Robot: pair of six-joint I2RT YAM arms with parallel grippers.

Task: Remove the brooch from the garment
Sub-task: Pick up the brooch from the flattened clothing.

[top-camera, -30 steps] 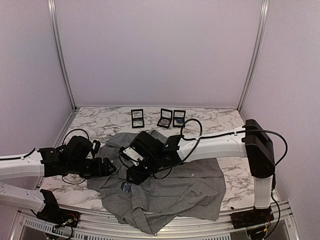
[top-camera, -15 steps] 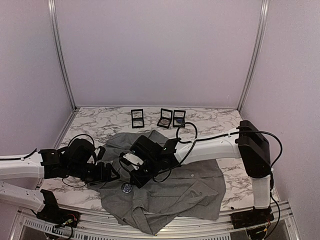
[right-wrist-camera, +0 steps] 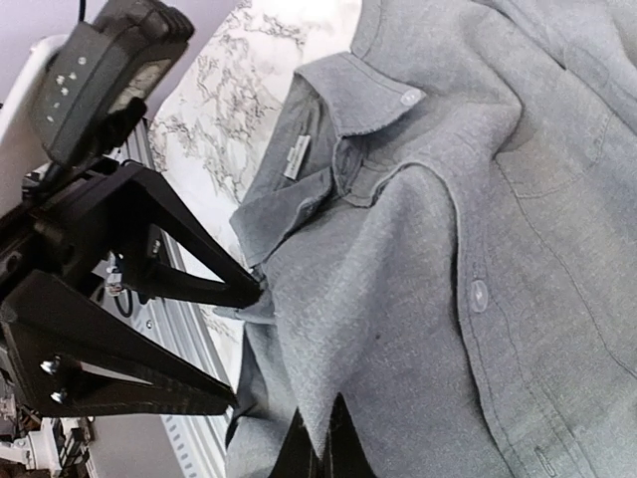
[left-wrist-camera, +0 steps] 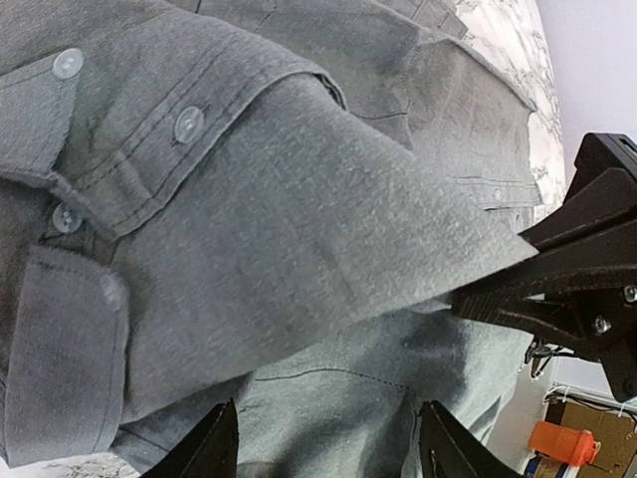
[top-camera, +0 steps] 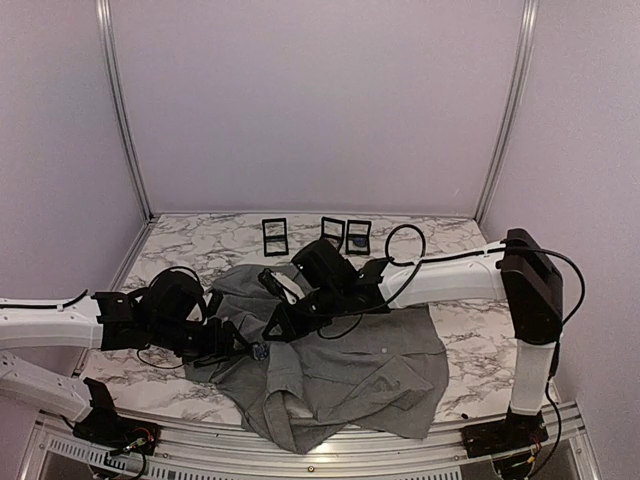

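Observation:
The garment [top-camera: 370, 360], a grey button-up shirt, lies crumpled on the marble table [top-camera: 190, 255]. My right gripper [top-camera: 279, 324] is shut on a fold of the shirt's front and holds it up in a tent; its closed fingertips [right-wrist-camera: 331, 450] pinch the cloth [right-wrist-camera: 398, 299]. My left gripper [top-camera: 244, 343] stands open just beside that fold, low over the shirt [left-wrist-camera: 249, 229], with cloth under its spread tips [left-wrist-camera: 328, 453]. In the right wrist view one left finger [right-wrist-camera: 199, 284] touches the fold's edge. A small dark spot [top-camera: 262, 351] by the left fingertips may be the brooch; neither wrist view shows it.
Three small open jewellery boxes [top-camera: 274, 236] [top-camera: 333, 233] [top-camera: 358, 236] stand at the back of the table. Metal posts [top-camera: 122, 110] and lilac walls close in the sides. A metal rail [top-camera: 330, 462] runs along the front edge beneath the shirt's hem.
My right gripper shut on the shirt front and pulled the fold up and back, dragging the shirt with it. My left gripper moved right toward the fold and narrowed a little.

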